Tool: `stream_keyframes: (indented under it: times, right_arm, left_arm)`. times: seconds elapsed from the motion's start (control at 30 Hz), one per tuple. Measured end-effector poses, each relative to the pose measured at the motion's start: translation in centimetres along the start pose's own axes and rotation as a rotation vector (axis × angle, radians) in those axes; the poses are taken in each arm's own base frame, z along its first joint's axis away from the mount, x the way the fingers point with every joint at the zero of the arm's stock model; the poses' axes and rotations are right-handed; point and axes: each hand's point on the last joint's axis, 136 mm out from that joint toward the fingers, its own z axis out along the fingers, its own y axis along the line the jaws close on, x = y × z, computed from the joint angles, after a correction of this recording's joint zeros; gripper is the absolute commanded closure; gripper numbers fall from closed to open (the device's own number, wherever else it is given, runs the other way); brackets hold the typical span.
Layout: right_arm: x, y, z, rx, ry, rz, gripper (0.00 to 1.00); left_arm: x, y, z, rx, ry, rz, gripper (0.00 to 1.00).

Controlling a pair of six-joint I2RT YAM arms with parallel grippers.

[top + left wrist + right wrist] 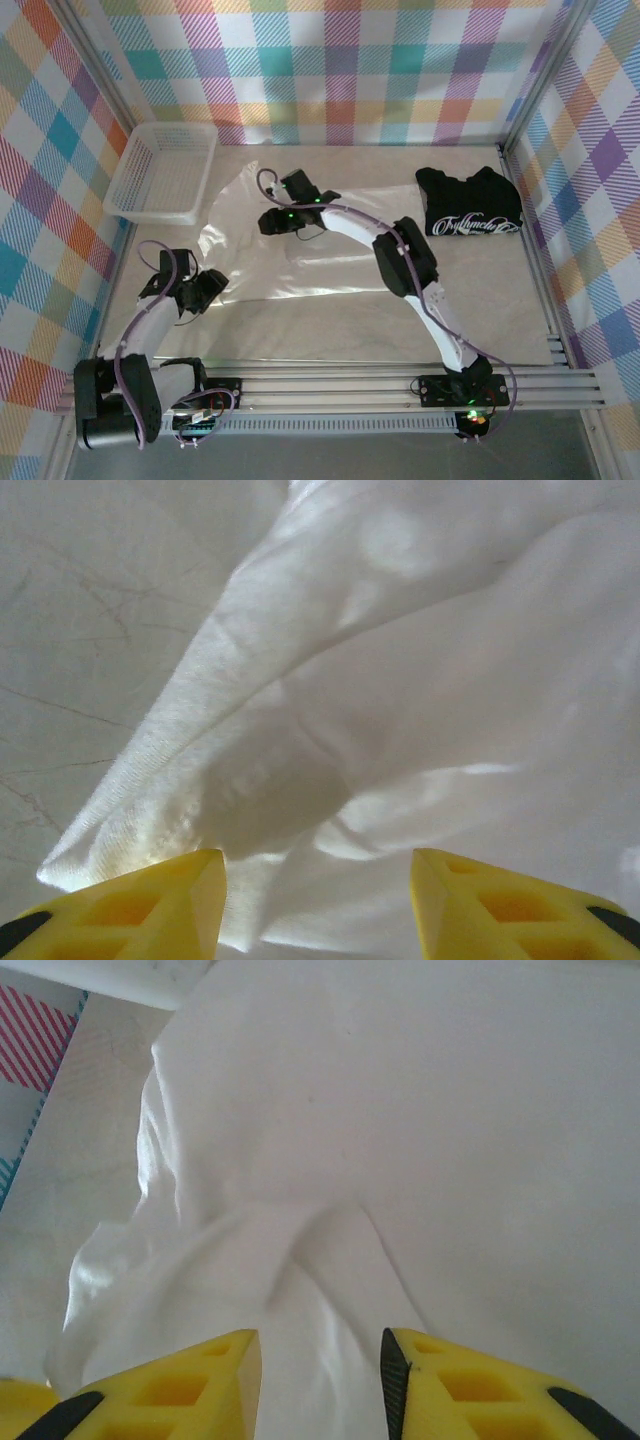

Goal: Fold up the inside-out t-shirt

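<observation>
Left end effector [315,868] spread wide over a bunched edge of the inside-out t-shirt [420,680]; right end effector [320,1352] likewise parted above a fabric ridge. Shirt lies spread across mid tabletop [505,300], black t-shirt [470,205] far right, white basket [165,170] far left.

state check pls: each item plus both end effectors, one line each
inside-out t-shirt: spread out, wrinkled, not folded.
black t-shirt: folded, script lettering facing up.
basket: upright, nothing seen inside.
left end effector: open, wide gap, at a raised edge of the white cloth.
right end effector: open, narrower gap, a cloth wrinkle running toward the gap.
</observation>
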Motion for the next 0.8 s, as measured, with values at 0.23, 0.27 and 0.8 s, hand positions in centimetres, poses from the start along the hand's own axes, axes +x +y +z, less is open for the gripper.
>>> stream_keyframes:
  times: [0.23, 0.27, 0.8]
  right_arm:
    - [1.9, 0.3, -8.1, 0.067, -0.055, -0.042, 0.59]
    - [2.5, 0.2, -8.9, 0.082, -0.058, -0.042, 0.59]
    - [17.3, -8.7, -12.4, 0.335, 0.168, 0.24, 0.81]
  left_arm:
    - [-1.7, -5.0, -1.7, 0.112, -0.053, 0.087, 0.53]
    - [-1.7, -6.0, -1.6, 0.124, -0.044, 0.109, 0.55]
    - [-3.6, -11.6, 7.8, 0.027, 0.036, 0.251, 0.68]
